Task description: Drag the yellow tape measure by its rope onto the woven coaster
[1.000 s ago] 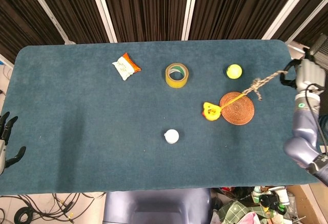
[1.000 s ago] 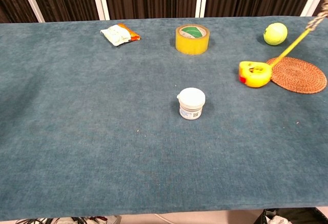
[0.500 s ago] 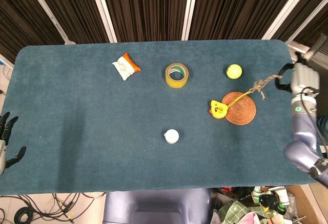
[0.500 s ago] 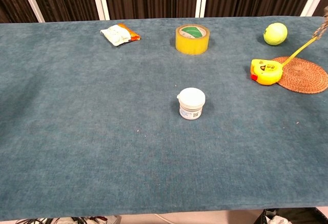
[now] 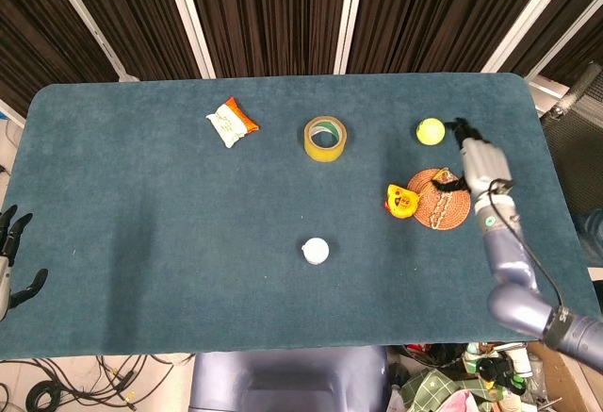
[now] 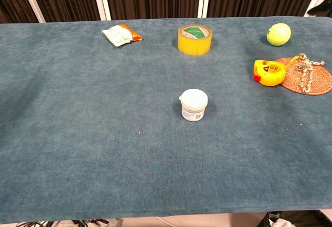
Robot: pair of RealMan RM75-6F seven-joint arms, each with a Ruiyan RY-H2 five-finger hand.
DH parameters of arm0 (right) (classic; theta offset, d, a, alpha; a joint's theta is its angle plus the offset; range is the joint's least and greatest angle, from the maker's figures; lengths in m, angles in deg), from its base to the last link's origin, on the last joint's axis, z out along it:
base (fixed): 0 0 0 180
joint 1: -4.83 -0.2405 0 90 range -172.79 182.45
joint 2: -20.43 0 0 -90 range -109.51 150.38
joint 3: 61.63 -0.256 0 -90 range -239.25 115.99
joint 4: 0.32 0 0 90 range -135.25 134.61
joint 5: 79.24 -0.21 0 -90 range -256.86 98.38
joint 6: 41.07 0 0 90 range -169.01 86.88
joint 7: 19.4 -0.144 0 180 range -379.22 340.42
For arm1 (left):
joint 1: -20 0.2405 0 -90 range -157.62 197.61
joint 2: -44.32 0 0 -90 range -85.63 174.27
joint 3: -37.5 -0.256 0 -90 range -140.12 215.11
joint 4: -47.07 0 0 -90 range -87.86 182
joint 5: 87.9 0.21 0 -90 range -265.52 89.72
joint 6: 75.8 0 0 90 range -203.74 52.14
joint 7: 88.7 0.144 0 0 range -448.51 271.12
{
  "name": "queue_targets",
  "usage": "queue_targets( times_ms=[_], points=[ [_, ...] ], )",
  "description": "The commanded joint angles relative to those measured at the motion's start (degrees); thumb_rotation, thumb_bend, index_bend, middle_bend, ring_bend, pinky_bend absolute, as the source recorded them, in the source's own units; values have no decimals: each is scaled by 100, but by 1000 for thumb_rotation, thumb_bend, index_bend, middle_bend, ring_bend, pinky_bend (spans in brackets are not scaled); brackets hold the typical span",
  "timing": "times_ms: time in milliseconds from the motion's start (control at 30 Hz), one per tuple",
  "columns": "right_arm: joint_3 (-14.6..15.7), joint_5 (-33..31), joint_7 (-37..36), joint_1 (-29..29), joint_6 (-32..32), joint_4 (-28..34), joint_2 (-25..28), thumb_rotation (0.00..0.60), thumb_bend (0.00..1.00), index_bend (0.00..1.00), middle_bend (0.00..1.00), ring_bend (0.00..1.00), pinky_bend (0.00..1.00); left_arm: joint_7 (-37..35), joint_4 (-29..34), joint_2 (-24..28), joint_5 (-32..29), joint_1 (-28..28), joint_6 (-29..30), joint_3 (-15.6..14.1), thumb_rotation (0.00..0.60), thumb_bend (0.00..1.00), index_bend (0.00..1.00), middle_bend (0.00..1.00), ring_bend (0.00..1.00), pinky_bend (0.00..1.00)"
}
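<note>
The yellow tape measure (image 5: 400, 200) (image 6: 268, 72) stands at the left rim of the round woven coaster (image 5: 447, 210) (image 6: 317, 85), touching its edge. Its rope (image 6: 305, 69) lies slack in a heap on the coaster. In the head view my right hand (image 5: 479, 159) hovers over the coaster's right side, fingers apart, with nothing held; it hides part of the coaster and the rope. The chest view shows only the fingertips of this hand. My left hand (image 5: 11, 254) hangs off the table's left edge, fingers spread and empty.
A yellow-green ball (image 5: 431, 130) (image 6: 278, 34) lies just behind the coaster. A yellow tape roll (image 5: 325, 138) (image 6: 194, 39) and a snack packet (image 5: 231, 122) (image 6: 121, 34) sit further back. A small white jar (image 5: 316, 250) (image 6: 193, 104) stands mid-table.
My right hand has let go of the rope, which dropped from taut onto the coaster. The hand swung in from the right table edge to above the coaster. The tape measure moved a little to the right before I let go.
</note>
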Motion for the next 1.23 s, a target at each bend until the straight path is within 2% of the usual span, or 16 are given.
queue_targets(
  times_ms=[33,267,367,467,600,700,800,1000,1233],
  points=[
    [169,307,52,167,-367,679,209,600,106,108,0,63,157,-1,-2,1,5,-5,-5,1,600,276,107,0,0,0],
    [921,1364,788,695,-1648,1526,355,600,106,107,0,63,156,-18,-7,8,28,-3,6,-4,600,277,107,0,0,0],
    [1216,1834,814,1045,-2182,1770,355,600,104,107,0,63,156,-20,-12,9,54,1,21,-12,600,276,107,0,0,0],
    [1639,2539,609,1582,-2806,1957,327,600,105,107,0,63,156,-32,-18,10,78,8,42,-17,600,276,107,0,0,0],
    [2417,3694,543,2376,-3690,1749,200,600,106,107,0,63,156,-25,-27,19,114,10,51,-32,600,277,106,0,0,0],
    [2851,4207,473,2851,-4101,1473,72,600,105,108,0,64,156,0,-27,18,136,12,55,-45,600,277,106,0,0,0],
    [3114,4557,418,3196,-4376,1257,-34,600,105,108,0,63,156,33,-10,19,148,23,62,-62,600,276,106,0,0,0],
    [3276,5147,562,3515,-4696,940,-210,600,106,98,0,63,156,38,25,24,156,37,66,-78,600,276,106,0,0,0],
    [3106,5184,452,3640,-4640,969,-229,600,106,91,0,63,156,-40,83,32,178,46,20,-126,600,276,108,0,0,0]
  ],
)
